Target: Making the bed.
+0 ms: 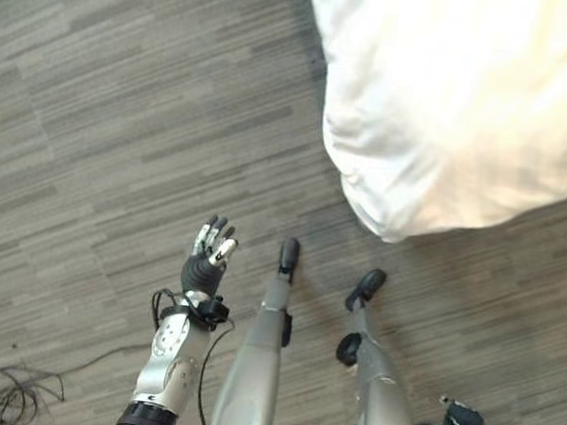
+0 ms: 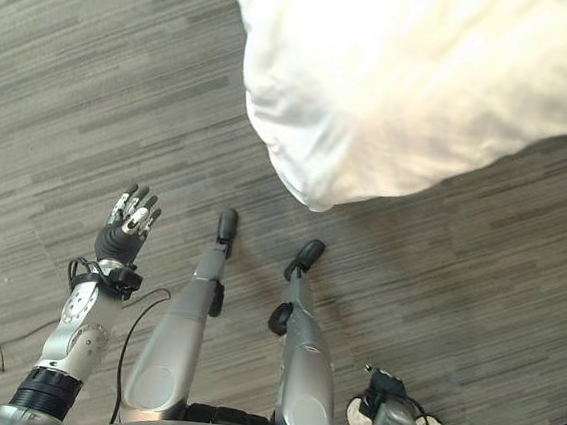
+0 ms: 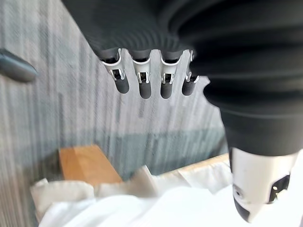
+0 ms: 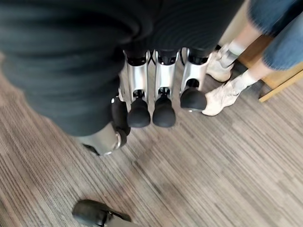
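Bare grey floor (image 1: 123, 107) takes up the left and lower parts of the left eye view, leaving open passage there. The white duvet (image 1: 455, 98) bulges from the upper right, its corner hanging toward centre and blocking that side. The left hand (image 1: 209, 256), fingers straight, is raised at lower centre-left, well apart from the duvet. In the right wrist view a person's shoes (image 4: 220, 90) stand at upper right, just beside a piece of wooden furniture.

A person's pale shoes (image 4: 221, 90) and blue trouser legs (image 4: 279, 33) stand on the grey striped floor (image 1: 103, 105), just beside a wooden frame (image 4: 279, 78).
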Available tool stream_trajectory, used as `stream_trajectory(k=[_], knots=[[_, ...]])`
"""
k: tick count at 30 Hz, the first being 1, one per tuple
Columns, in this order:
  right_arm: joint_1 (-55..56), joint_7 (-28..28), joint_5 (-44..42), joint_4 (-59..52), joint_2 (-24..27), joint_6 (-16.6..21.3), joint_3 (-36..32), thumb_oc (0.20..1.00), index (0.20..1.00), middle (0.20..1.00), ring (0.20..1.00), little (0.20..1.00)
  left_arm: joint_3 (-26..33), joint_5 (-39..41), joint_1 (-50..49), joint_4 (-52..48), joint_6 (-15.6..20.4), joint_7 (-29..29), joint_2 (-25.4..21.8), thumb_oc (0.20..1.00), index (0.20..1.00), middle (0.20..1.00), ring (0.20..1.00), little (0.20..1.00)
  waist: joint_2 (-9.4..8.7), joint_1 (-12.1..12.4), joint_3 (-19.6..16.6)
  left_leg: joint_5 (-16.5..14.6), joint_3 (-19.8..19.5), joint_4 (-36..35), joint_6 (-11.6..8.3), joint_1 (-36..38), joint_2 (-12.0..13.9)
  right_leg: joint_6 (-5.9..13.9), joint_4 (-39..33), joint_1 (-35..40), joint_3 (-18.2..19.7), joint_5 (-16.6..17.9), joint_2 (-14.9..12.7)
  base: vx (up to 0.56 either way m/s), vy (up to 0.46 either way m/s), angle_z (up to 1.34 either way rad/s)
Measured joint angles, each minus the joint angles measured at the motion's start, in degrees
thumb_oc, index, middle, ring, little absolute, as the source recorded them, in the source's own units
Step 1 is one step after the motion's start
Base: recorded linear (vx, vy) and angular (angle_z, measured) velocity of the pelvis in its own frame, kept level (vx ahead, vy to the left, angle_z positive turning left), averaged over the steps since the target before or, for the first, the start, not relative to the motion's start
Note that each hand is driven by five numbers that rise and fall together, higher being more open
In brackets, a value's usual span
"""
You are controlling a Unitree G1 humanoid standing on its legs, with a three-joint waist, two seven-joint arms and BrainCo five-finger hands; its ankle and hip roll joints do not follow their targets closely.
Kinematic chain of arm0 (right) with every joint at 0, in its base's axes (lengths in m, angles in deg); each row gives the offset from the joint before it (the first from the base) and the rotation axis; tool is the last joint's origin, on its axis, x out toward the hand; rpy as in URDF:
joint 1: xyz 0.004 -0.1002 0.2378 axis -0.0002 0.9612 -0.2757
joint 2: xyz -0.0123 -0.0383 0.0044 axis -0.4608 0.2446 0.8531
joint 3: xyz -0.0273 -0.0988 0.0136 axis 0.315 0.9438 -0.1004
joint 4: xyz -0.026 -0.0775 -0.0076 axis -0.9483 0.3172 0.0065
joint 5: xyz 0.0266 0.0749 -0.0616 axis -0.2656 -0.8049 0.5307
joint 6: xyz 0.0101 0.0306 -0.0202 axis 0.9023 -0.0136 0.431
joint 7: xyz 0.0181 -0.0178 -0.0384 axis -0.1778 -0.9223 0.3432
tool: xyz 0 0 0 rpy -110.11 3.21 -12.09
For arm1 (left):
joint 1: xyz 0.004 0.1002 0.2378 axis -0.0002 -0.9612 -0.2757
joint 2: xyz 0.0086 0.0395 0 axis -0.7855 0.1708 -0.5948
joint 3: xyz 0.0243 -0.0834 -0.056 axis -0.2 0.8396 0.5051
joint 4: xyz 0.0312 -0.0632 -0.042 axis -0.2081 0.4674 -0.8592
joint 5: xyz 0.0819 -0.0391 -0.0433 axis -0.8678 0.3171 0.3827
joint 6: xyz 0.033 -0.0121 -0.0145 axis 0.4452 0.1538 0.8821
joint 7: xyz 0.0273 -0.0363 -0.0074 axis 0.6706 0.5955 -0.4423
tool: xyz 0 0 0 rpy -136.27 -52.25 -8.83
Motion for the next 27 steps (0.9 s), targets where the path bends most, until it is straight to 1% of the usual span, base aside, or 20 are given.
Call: stream_trajectory(k=[2,3,6,7,8,9,10,12,13,14,15,16,17,18,20,21,23,25,26,27], knots=[[-1.86,-0.16,-0.03,-2.95,-1.06,0.68,0.26,0.200,0.200,0.200,0.200,0.200,-0.05,0.01,-0.18,0.11,-0.04,0.12,0.55,1.000,1.000,1.000,1.000,1.000,0.12,-0.15,-0.09,0.08,0.22,-0.08,-0.25,1.26,0.44,-0.15,0.02,1.00,0.28,-0.07,0.55,0.03,-0.009,-0.11],[-2.94,-0.27,-0.02,-4.63,-1.56,1.40,0.25,0.200,0.200,0.200,0.200,0.200,-0.35,0.00,-0.27,0.01,-0.04,0.10,0.74,1.000,1.000,1.000,1.000,1.000,0.50,-0.19,-0.31,0.06,0.28,-0.14,-0.31,1.81,0.67,-0.20,0.01,1.52,0.42,-0.13,0.74,0.06,-0.001,-0.05],[-6.03,-0.29,-0.40,-9.29,-1.77,1.94,-0.31,0.200,0.200,0.200,0.200,0.200,-0.61,0.00,-0.75,0.08,-0.59,0.10,0.76,1.000,1.000,1.000,1.000,1.000,2.65,-0.80,-1.48,0.31,0.15,-1.33,-0.80,5.42,0.69,-0.60,0.04,4.56,0.52,-0.44,0.90,0.09,0.028,-0.01],[-5.89,-0.23,-1.01,-11.12,-2.16,2.10,-1.61,0.200,0.200,0.200,0.200,0.200,-0.26,0.00,-1.11,0.08,-0.75,0.14,0.76,1.000,1.000,1.000,1.000,1.000,3.24,-0.79,-1.96,0.24,0.37,-1.78,-0.87,7.33,0.63,-0.55,0.04,6.07,0.70,-0.65,0.84,0.12,0.021,-0.03],[-5.50,-0.44,-2.27,-11.32,-2.66,2.93,-4.50,0.200,0.200,0.200,0.200,0.200,-0.02,-0.01,-1.34,0.02,-0.96,0.19,0.74,1.000,1.000,1.000,1.000,1.000,3.84,-0.89,-2.96,0.09,0.71,-2.50,-0.99,9.76,0.55,-0.52,0.04,8.09,0.96,-1.02,0.64,0.15,0.007,-0.08],[-5.20,-0.35,-3.31,-10.15,-2.84,3.45,-7.54,0.200,0.200,0.200,0.200,0.200,0.23,-0.01,-1.78,-0.12,-0.97,0.24,0.73,1.000,1.000,1.000,1.000,1.000,4.23,-0.92,-4.36,-0.10,0.98,-3.16,-0.98,11.65,0.53,-0.36,0.03,9.49,1.20,-1.28,0.45,0.22,0.000,-0.08],[-3.06,0.11,-4.14,-6.57,-2.25,4.08,-12.16,0.200,0.200,0.200,0.200,0.200,0.57,-0.03,-3.42,-0.22,-0.97,0.29,0.68,1.000,1.000,1.000,1.000,1.000,4.42,-1.24,-9.28,-0.63,1.27,-3.98,-0.86,12.96,0.15,0.18,0.03,10.29,1.46,-1.77,0.07,0.22,0.002,-0.07],[-0.13,1.57,-4.51,-2.21,-0.75,3.99,-17.59,0.200,0.200,0.200,0.200,0.200,3.12,-0.08,-5.71,-0.30,-0.98,0.15,0.68,1.000,1.000,1.000,1.000,1.000,4.30,-2.39,-12.32,-1.46,1.49,-4.33,0.02,17.22,-0.25,0.65,0.02,14.32,1.58,-2.28,-0.02,0.15,0.014,-0.05],[2.14,2.59,-4.74,-1.68,-0.01,3.84,-20.36,0.200,0.200,0.200,0.200,0.200,4.75,-0.07,-6.94,-0.24,-0.98,0.19,0.68,1.000,1.000,1.000,1.000,1.000,3.93,-3.10,-14.37,-2.27,1.70,-4.33,-0.20,18.86,-0.41,0.99,0.00,15.87,1.73,-2.87,-0.19,0.08,0.013,-0.07],[4.83,4.45,-5.70,-2.60,0.23,4.08,-24.58,0.200,0.200,0.200,0.200,0.200,6.41,-0.07,-8.84,-0.07,-0.77,0.25,0.68,1.000,1.000,1.000,1.000,1.000,3.59,-3.76,-16.82,-2.93,1.95,-4.34,0.11,20.25,-0.55,1.09,-0.07,17.25,1.86,-3.38,-0.29,0.07,0.001,-0.14],[7.38,6.16,-6.94,-2.90,1.09,4.88,-25.02,0.200,0.200,0.200,0.200,0.200,7.39,-0.06,-9.87,0.05,-0.59,0.39,0.61,1.000,1.000,1.000,1.000,1.000,3.09,-4.23,-19.63,-3.80,2.49,-4.63,-0.28,20.41,-0.56,1.49,-0.26,17.14,2.28,-4.23,-0.43,0.14,0.003,-0.24],[10.58,7.75,-7.24,-3.98,2.51,5.16,-26.86,0.200,0.200,0.200,0.200,0.200,8.66,-0.07,-10.64,-0.01,-0.55,0.73,0.47,1.000,1.000,1.000,1.000,1.000,2.54,-4.61,-21.02,-4.14,3.12,-4.37,0.01,22.56,-0.60,1.29,-0.21,18.84,3.06,-4.22,-0.37,0.11,-0.001,-0.24],[11.23,9.16,-7.22,-4.26,2.59,5.23,-29.57,0.200,0.200,0.200,0.200,0.200,8.85,-0.07,-11.32,-0.03,-0.63,0.84,0.47,1.000,1.000,1.000,1.000,1.000,2.27,-5.33,-21.90,-4.46,3.27,-4.38,0.28,23.86,-0.67,1.35,-0.12,19.95,3.18,-4.36,-0.34,0.06,0.007,-0.21],[12.20,11.59,-7.10,-6.60,2.55,4.92,-30.07,0.200,0.200,0.200,0.200,0.200,8.96,-0.09,-11.93,0.13,-0.74,0.96,0.53,1.000,1.000,1.000,1.000,1.000,2.17,-6.10,-22.88,-4.80,3.70,-4.39,0.31,24.92,-0.67,1.41,-0.12,20.85,3.59,-4.53,-0.30,0.02,0.015,-0.18],[14.26,13.96,-6.51,-13.48,2.53,5.27,-28.96,0.200,0.200,0.200,0.200,0.200,8.75,-0.11,-12.85,0.89,-1.00,1.32,0.78,1.000,1.000,1.000,1.000,1.000,2.32,-7.21,-24.80,-5.32,4.56,-4.63,0.17,25.33,-0.49,1.39,-0.27,20.93,4.49,-4.72,-0.39,0.03,0.009,-0.23],[14.49,16.72,-4.54,-20.95,1.63,5.16,-29.05,0.200,0.200,0.200,0.200,0.200,8.63,-0.11,-11.70,1.96,-1.46,1.87,2.10,1.000,1.000,1.000,1.000,1.000,2.82,-7.98,-25.22,-5.35,4.81,-4.40,0.14,26.34,-0.60,1.19,-0.20,21.68,4.81,-4.59,-0.36,0.04,-0.003,-0.17],[13.86,18.13,-2.60,-25.08,1.16,5.98,-27.66,0.200,0.200,0.200,0.200,0.200,7.17,-0.20,-11.23,2.14,-1.75,1.88,2.93,1.000,1.000,1.000,1.000,1.000,3.38,-8.23,-26.98,-5.52,5.23,-4.68,-0.06,26.45,-0.56,1.48,-0.27,21.63,5.16,-4.82,-0.44,0.01,0.005,-0.09],[14.42,18.97,-1.47,-36.42,-1.27,6.05,-25.21,0.200,0.200,0.200,0.200,0.200,5.41,-1.87,-11.66,2.14,-2.29,1.92,3.36,1.000,1.000,1.000,1.000,1.000,4.49,-8.82,-28.02,-5.57,5.65,-4.69,-0.16,27.09,-0.55,1.52,-0.28,21.98,5.51,-4.83,-0.38,0.00,0.005,-0.08],[14.53,18.32,0.38,-37.87,-1.84,7.02,-23.36,0.708,0.708,0.708,0.708,0.708,4.57,-2.33,-11.74,2.15,-2.52,1.81,3.52,1.000,1.000,1.000,1.000,1.000,4.76,-8.96,-28.65,-5.58,5.76,-4.69,-0.17,27.07,-0.51,1.51,-0.28,21.93,5.64,-4.82,-0.40,-0.01,-0.011,-0.06],[13.91,17.69,1.23,-37.69,-2.06,7.33,-22.30,1.000,1.000,1.000,1.000,1.000,4.22,-2.35,-11.63,2.12,-2.62,1.62,3.96,1.000,1.000,1.000,1.000,1.000,4.66,-8.80,-29.11,-5.57,5.76,-4.68,-0.16,27.11,-0.46,1.50,-0.27,21.97,5.66,-4.81,-0.38,0.00,0.000,0.00]])
